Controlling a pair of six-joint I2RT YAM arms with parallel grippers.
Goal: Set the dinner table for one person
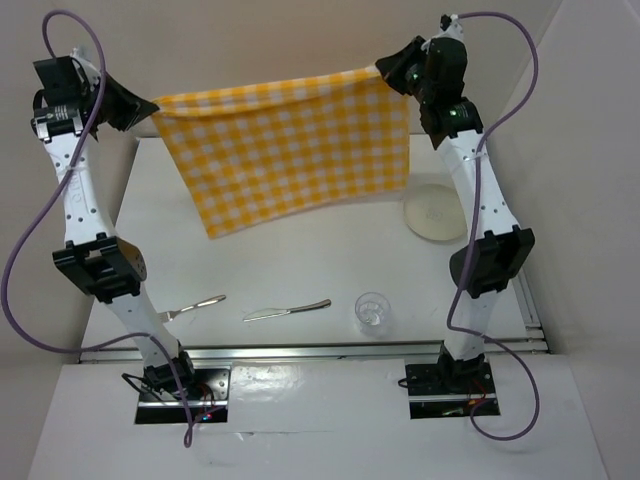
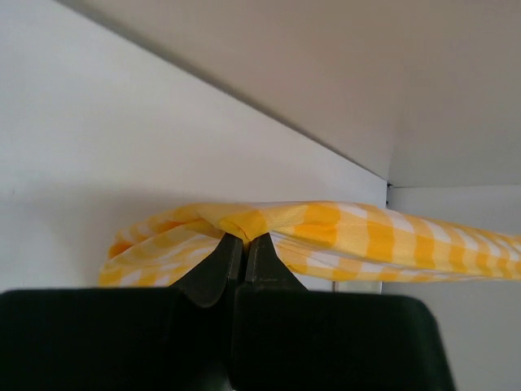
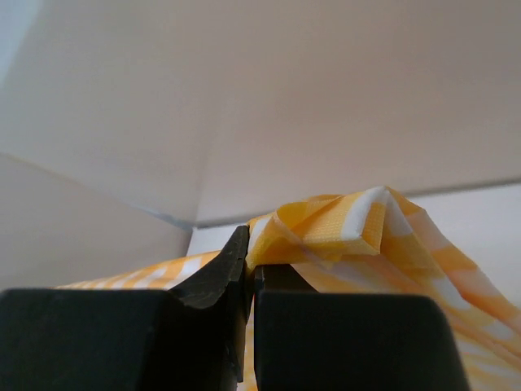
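Left gripper (image 2: pixel 242 238) sits closest in its wrist view, its black jaws pressed together on a bunched corner of the cloth (image 2: pixel 350 232). Right gripper (image 3: pixel 249 254) is clamped the same way on the opposite corner, where the fabric folds into a sharp peak.

From above, the cloth hangs between them at 12 o'clock. It is taut along its top edge, drapes freely below, and is lifted above the table (image 1: pixel 300 265). The table's white top fills the middle of the view, with a metal rail along 6 o'clock.

The step in hand looks like spreading the cloth. The next move probably calls for both grippers to open while still high above the table, with the sheet pulled flatter and tauter. A plate (image 1: pixel 436 213) at 2 o'clock, a glass (image 1: pixel 373 312) at 5, a knife (image 1: pixel 288 310) at 6 and a fork (image 1: pixel 195 305) at 7 ring the landing area, and the loose hem could catch them.

The cloth is thin, limp and checked yellow and white. The cutlery is slim bright metal, the glass is clear and round, the plate is pale and shallow, and the tabletop is smooth and matte.
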